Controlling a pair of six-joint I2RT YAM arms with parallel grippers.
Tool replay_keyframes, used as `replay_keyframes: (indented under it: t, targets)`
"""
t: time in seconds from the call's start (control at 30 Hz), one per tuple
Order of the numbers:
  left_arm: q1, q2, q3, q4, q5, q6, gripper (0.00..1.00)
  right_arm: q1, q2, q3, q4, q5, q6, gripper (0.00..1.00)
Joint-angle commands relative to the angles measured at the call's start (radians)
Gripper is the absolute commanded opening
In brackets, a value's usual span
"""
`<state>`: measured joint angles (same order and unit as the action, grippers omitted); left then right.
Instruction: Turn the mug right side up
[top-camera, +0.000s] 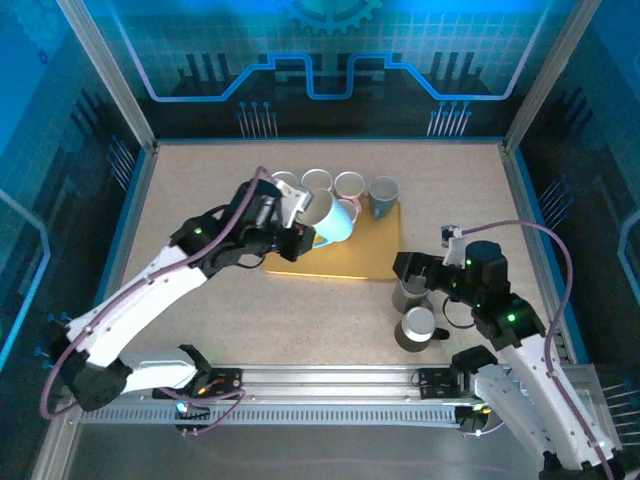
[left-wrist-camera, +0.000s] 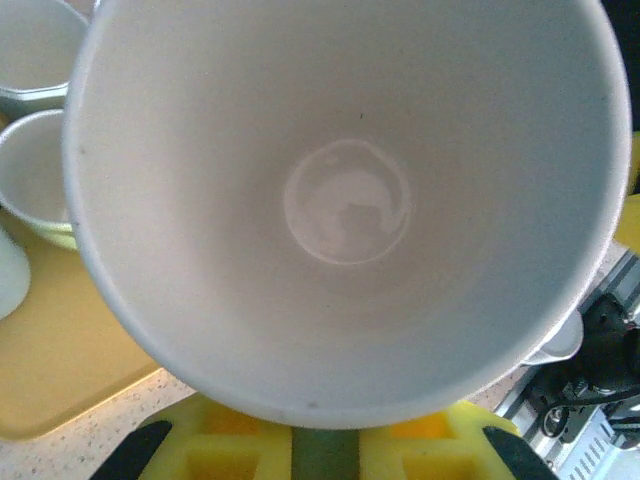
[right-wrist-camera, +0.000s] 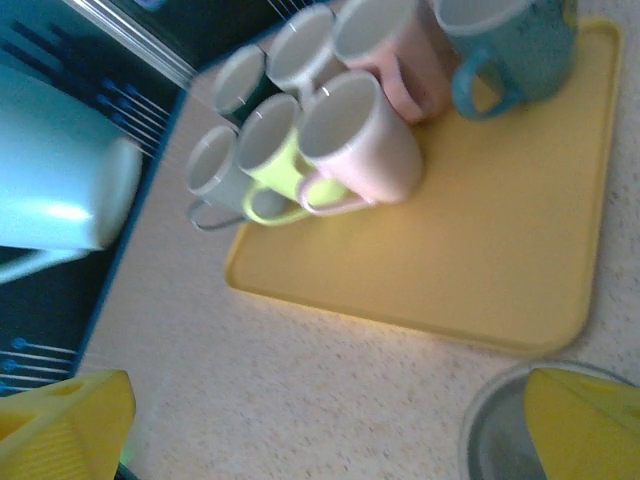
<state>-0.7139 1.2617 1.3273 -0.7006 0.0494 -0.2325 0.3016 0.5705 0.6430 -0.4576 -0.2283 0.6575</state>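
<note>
Your left hand is gripping the pale blue mug, which is tilting in the air. Its mouth is facing the wrist camera and hiding most of the fingers. Your right hand is standing wide open over a grey mug on the worktop. The frame edge is cutting off that mug in the right wrist view, so you cannot tell which way up it is standing.
</note>
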Motion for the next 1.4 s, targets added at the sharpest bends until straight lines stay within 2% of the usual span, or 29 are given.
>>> replay_keyframes:
  t: [0.0,0.13,0.23,0.33,0.4,0.53,0.7,1.07,1.37]
  targets:
    - [-0.034,0.077,0.112,0.077,-0.058,0.009,0.00,-0.018,-0.020,0.061,0.027,0.020,0.019,0.97]
    - [-0.066,0.219,0.205,0.087,-0.129,-0.034,0.00,-0.021,-0.040,0.159,-0.070,0.090,0.034,0.97]
    - [-0.097,0.334,0.287,0.068,-0.184,-0.054,0.00,-0.016,-0.020,0.291,-0.184,0.126,-0.046,1.00]
    - [-0.139,0.443,0.379,0.034,-0.265,-0.061,0.00,0.019,-0.062,0.325,-0.201,0.239,-0.032,1.00]
    - [-0.160,0.514,0.434,0.012,-0.322,-0.078,0.00,0.047,-0.076,0.351,-0.205,0.218,-0.092,0.99]
    - [-0.194,0.655,0.569,-0.070,-0.456,-0.115,0.00,0.057,-0.085,0.390,-0.248,0.215,-0.102,0.96]
    - [-0.217,0.784,0.684,-0.151,-0.536,-0.161,0.00,0.066,-0.106,0.390,-0.266,0.247,-0.127,0.97]
    - [-0.216,0.852,0.610,-0.099,-0.519,-0.194,0.00,0.088,-0.103,0.359,-0.248,0.245,-0.147,0.97]
    - [-0.191,0.897,0.572,-0.017,-0.475,-0.143,0.00,0.088,-0.085,0.329,-0.230,0.177,-0.112,0.98]
